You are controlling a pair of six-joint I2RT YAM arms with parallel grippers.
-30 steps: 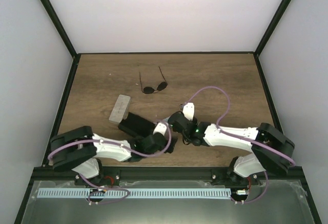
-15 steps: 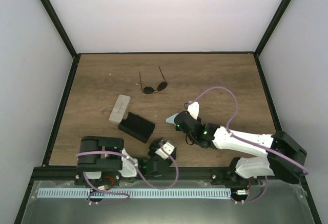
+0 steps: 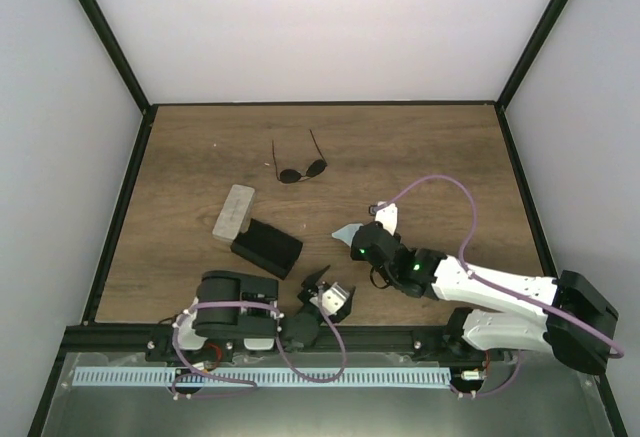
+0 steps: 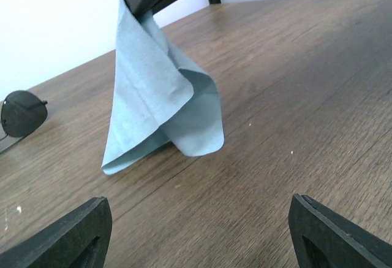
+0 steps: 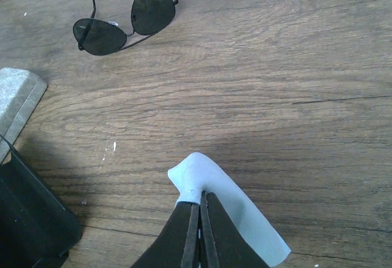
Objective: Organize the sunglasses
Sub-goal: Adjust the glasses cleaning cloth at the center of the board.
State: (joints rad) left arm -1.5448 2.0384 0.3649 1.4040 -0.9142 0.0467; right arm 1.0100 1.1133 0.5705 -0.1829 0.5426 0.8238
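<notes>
While the right gripper [image 5: 199, 202] is pinching a light blue square cloth [image 5: 205, 179] between closed jaws and letting its lower edge touch the brown wooden table [image 3: 440, 157], the left gripper [image 3: 328, 292] is hanging wide open and empty near the front edge. One pair of thin dark wire-framed sunglasses [image 3: 301, 171] is lying unfolded at the far middle, well apart from both grippers, beyond a grey oblong case [image 3: 234, 211] and a black oblong case [image 3: 266, 248].

A robotics lab test cell is indicated: a wood-grain bench [image 3: 440, 147] is enclosed by plain white panels [image 3: 320, 27] in black framing [image 3: 104, 32], and a left arm [image 3: 235, 317] and right arm [image 3: 490, 287] are bolted at its near edge.
</notes>
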